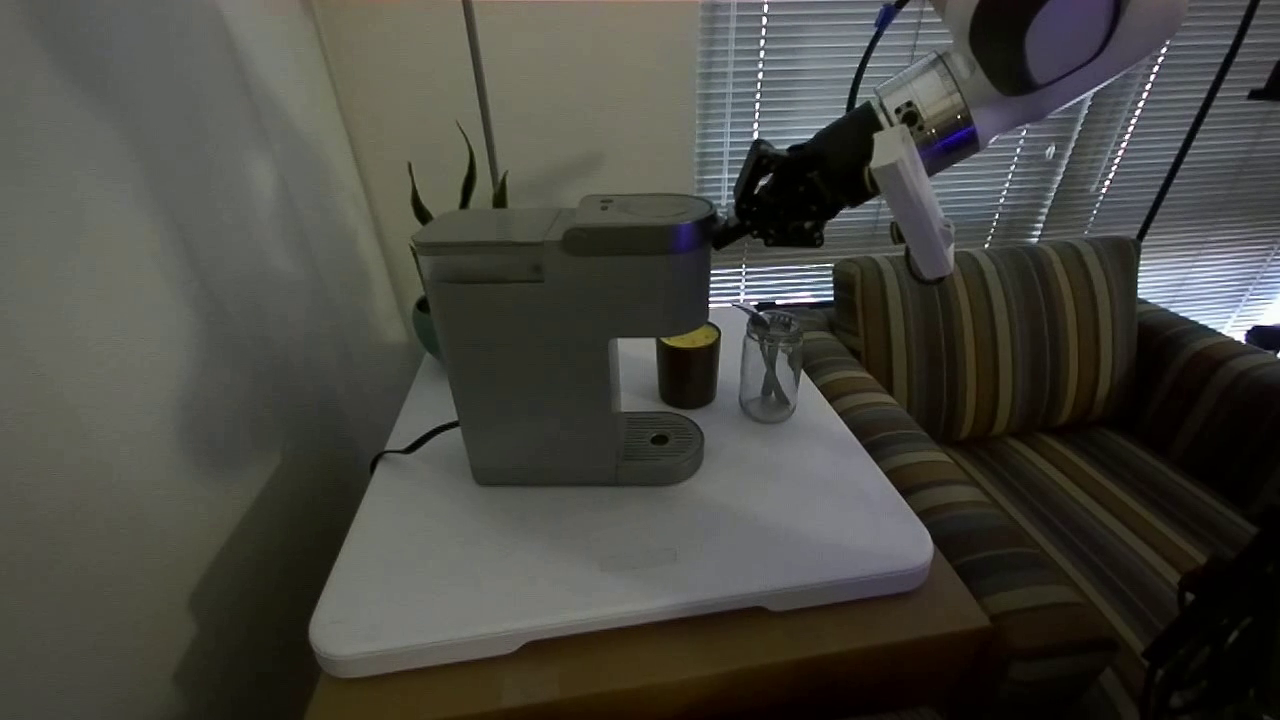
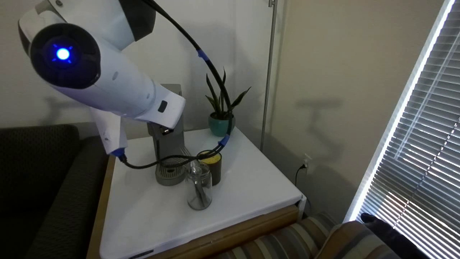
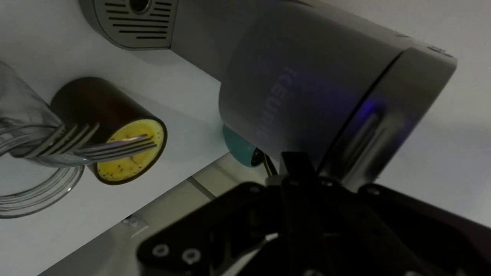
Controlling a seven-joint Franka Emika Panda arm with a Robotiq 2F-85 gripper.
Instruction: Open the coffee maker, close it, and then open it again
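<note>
See the claw (image 1: 728,234) up at the front edge of the dark lid (image 1: 638,224), with tips together and nothing seen between. Touching the lid or just beside? Cannot tell. Look for the coffee maker (image 1: 555,345) on the bench (image 1: 520,575), standing straight up, with lid down. Likely time to lift the lid, not for the first time, though no way to tell if for the last.

To lift well, get the tips under the front edge, right by the seam (image 3: 362,107) under the lid in the wrist view. Push up softly first. Then go up and back in a round path, to follow a likely hinge at the back. Do not shove straight back, for fear of tipping the coffee maker. Take care not to slip off the edge.

Now count: one coffee maker, one lid, one drip base (image 1: 660,447), one dark cup (image 1: 688,376) with yellow inside, one clear jar (image 1: 770,372), at least two forks (image 3: 100,151) in the jar, one plant (image 2: 215,98), one blue-green pot (image 2: 219,126), one white arm (image 2: 125,86), one claw, one bench
</note>
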